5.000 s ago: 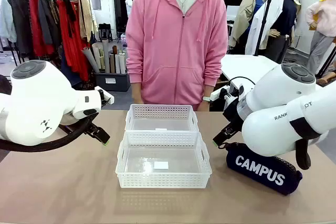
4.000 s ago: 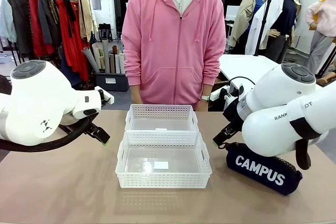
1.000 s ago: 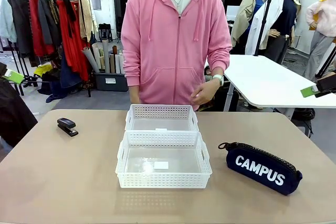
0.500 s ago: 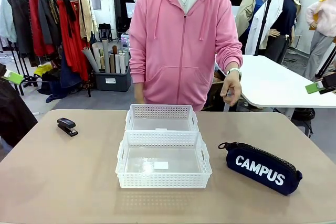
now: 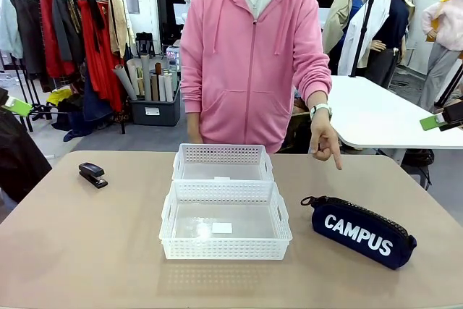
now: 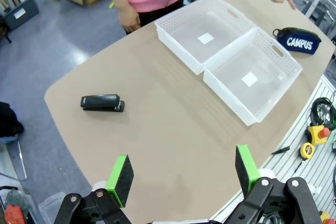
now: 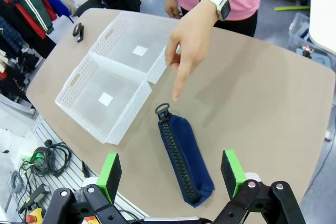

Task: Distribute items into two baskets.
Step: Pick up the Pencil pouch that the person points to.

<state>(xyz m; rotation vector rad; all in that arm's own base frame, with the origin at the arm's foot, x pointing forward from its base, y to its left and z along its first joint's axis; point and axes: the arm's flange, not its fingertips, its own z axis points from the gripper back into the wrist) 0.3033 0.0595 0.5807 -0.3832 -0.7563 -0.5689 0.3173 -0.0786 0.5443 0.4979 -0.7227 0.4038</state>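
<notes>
Front view: a tan desk (image 5: 87,251) with a rounded edge stands in a room with a clothes rack (image 5: 65,27) of hung garments at the back left and a white table (image 5: 369,113) at the back right. The left wrist view shows a grey floor (image 6: 52,40) beside the desk.

At the desk's middle, two white lattice-sided baskets sit end to end, touching. The far basket (image 5: 221,154) lies just before the person in a pink hoodie (image 5: 249,56). The near basket (image 5: 226,250) lies toward the robot. The near basket has a white sticker (image 5: 222,228) on its floor, and so does the far one.

The navy pouch (image 5: 362,231), lettered "CAMPUS", lies on the desk right of the near basket, its ring pull toward the baskets. The black stapler (image 5: 92,174) lies well apart at the far left of the desk.

The person's hand (image 5: 325,141) points an index finger down above the desk, near the pouch's ring end.

Wrist views: the left gripper (image 6: 184,171) and the right gripper (image 7: 170,173) hang high above the desk, both released, with nothing between their green pads.
</notes>
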